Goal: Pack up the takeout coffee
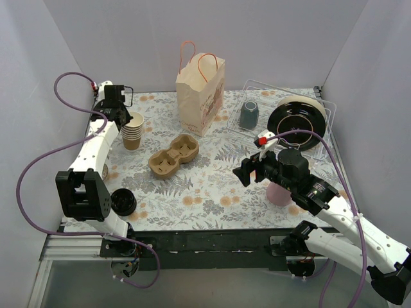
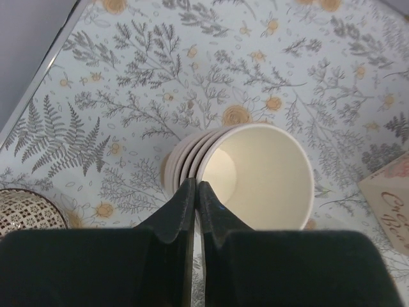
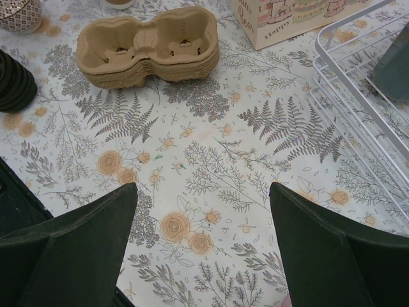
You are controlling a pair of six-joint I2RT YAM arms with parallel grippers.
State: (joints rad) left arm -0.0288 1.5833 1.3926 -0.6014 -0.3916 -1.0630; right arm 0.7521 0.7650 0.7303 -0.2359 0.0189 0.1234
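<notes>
No kraft-brown cup with a black lid shows in any view. A stack of lidless cream-and-tan paper cups [image 1: 133,130] stands at the left. My left gripper [image 1: 127,115] sits over it, and in the left wrist view the gripper [image 2: 194,188] is shut on the rim of the top cup [image 2: 255,176], one finger inside and one outside. The kraft paper bag [image 1: 201,93] stands upright at the back middle. My right gripper [image 1: 244,172] is open and empty, well above the tablecloth [image 3: 201,211].
A stack of pulp cup carriers [image 1: 173,154] lies mid-table and shows in the right wrist view [image 3: 150,45]. Black lids [image 1: 122,202] are stacked front left. A wire rack [image 1: 321,106] holds a grey mug [image 1: 248,115] and a black plate [image 1: 298,122]. A pink thing [image 1: 279,194] sits under my right arm.
</notes>
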